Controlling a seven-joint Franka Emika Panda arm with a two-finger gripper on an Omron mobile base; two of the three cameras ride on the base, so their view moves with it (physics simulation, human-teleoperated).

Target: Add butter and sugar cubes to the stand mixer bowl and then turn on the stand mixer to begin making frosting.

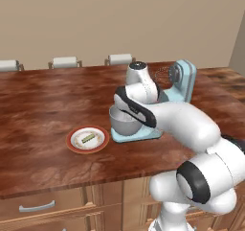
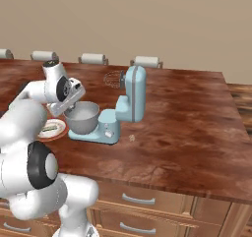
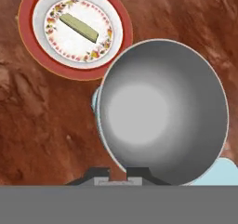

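The grey stand mixer bowl (image 3: pixel 162 111) sits on the base of the pale-blue stand mixer (image 2: pixel 132 96), whose head is tilted up with the whisk (image 2: pixel 114 78) raised. The bowl's inside looks bare. My gripper (image 3: pixel 117 174) hovers over the bowl's near rim (image 2: pixel 68 109), its fingers narrowly shut on a small pale-grey sugar cube (image 3: pixel 114 181). The butter (image 3: pixel 79 26), a yellowish-green stick, lies on the red-rimmed plate (image 3: pixel 28 46) to the left of the bowl (image 1: pixel 123 122). Another sugar cube (image 2: pixel 131 138) rests on the counter right of the mixer base.
The wooden counter (image 1: pixel 43 100) stretches wide to the left and behind the plate (image 1: pixel 76 146). Chair backs (image 1: pixel 64 61) line its far edge. Drawers (image 2: pixel 138 199) run below the near edge. My own arm (image 1: pixel 186 122) crosses in front of the mixer.
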